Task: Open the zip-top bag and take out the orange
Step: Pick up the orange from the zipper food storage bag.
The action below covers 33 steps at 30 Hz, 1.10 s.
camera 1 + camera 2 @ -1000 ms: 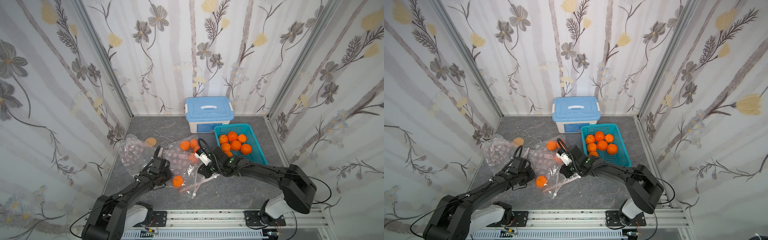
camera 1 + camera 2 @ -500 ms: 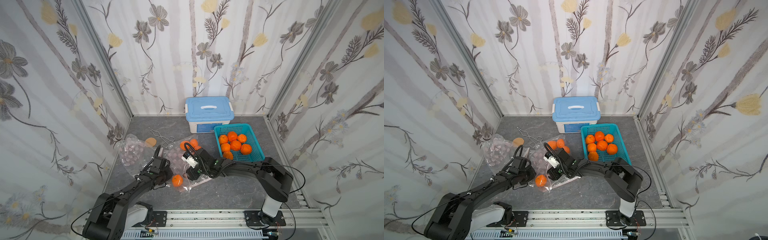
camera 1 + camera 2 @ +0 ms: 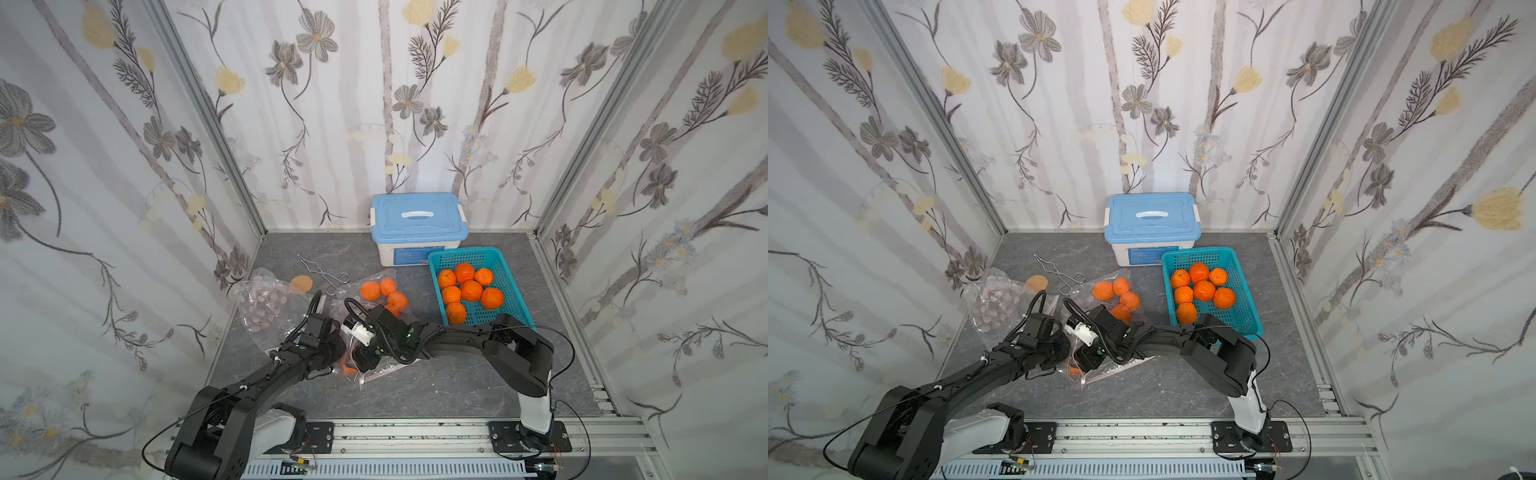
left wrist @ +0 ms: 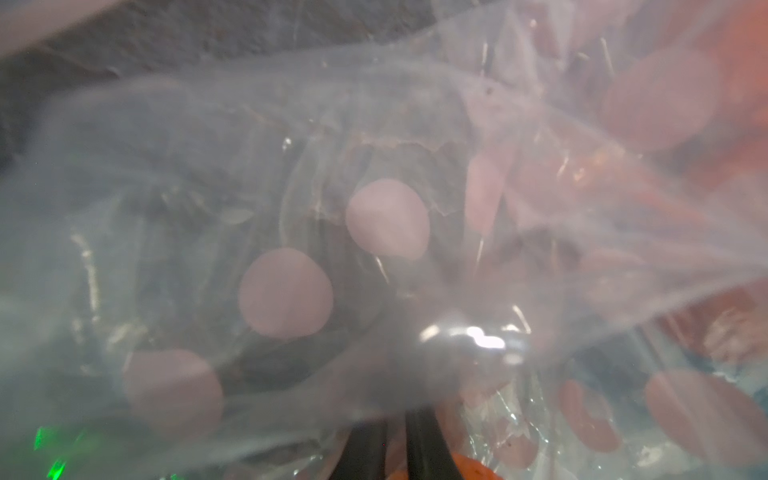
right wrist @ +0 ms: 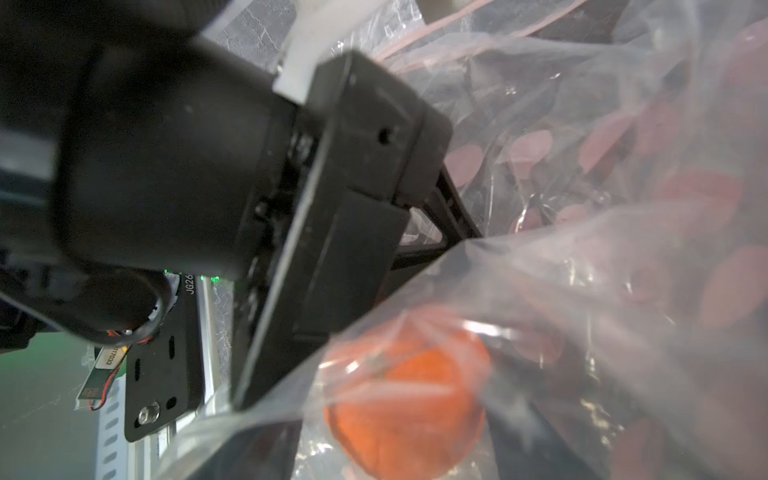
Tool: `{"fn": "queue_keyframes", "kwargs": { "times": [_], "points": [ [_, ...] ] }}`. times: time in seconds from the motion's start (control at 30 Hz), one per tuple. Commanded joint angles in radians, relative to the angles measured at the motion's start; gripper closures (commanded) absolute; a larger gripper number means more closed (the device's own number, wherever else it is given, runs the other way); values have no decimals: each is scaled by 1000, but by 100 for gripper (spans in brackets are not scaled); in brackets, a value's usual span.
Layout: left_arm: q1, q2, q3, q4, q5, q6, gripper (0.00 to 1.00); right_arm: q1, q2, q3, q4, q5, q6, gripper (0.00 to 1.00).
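Note:
The clear zip-top bag point(image 3: 376, 369) with pink dots lies crumpled left of the table's middle. Several oranges point(image 3: 370, 290) sit in its far end. One orange point(image 3: 347, 365) shows as a sliver between the two grippers. In the right wrist view it lies inside the film, orange point(image 5: 407, 399), with a dark finger on either side. My right gripper point(image 3: 360, 358) stands open around it through the plastic. My left gripper point(image 3: 332, 353) is just left of it. In the left wrist view its gripper point(image 4: 395, 449) is shut on the bag film point(image 4: 291, 166).
A teal basket point(image 3: 465, 252) holding several oranges stands at the right. Behind it is a blue-lidded box point(image 3: 417, 216). Metal tongs point(image 3: 324, 274), a tan disc point(image 3: 301, 284) and a second dotted bag point(image 3: 266, 303) lie at the left by the wall.
My right gripper has slid left to the left gripper and its jaws have spread open. The near orange, plain to see before, is now mostly hidden between the grippers. The left gripper stayed put.

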Motion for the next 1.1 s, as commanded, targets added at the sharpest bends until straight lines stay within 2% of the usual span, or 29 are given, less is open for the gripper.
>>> {"fn": "queue_keyframes", "kwargs": {
  "times": [0.0, 0.2, 0.43, 0.6, 0.83, 1.07],
  "points": [
    [-1, 2, -4, -35, -3, 0, 86, 7, 25, 11, 25, -7, -13, 29],
    [-1, 4, -7, -32, -5, -3, 86, 16, 58, 21, 12, -11, -13, 29],
    [-1, 4, -9, -32, -8, -3, 86, 13, 25, 7, 12, -18, -15, 47],
    [-1, 3, -11, -34, -14, -2, 86, 0, -79, -79, 57, -6, 0, 52],
    [-1, 4, -11, -36, -18, 0, 86, -40, -219, -207, 94, 21, 26, 52],
    [-1, 5, -11, -37, -20, 0, 86, -151, -435, -365, 101, 49, 48, 53]
  ]
}}
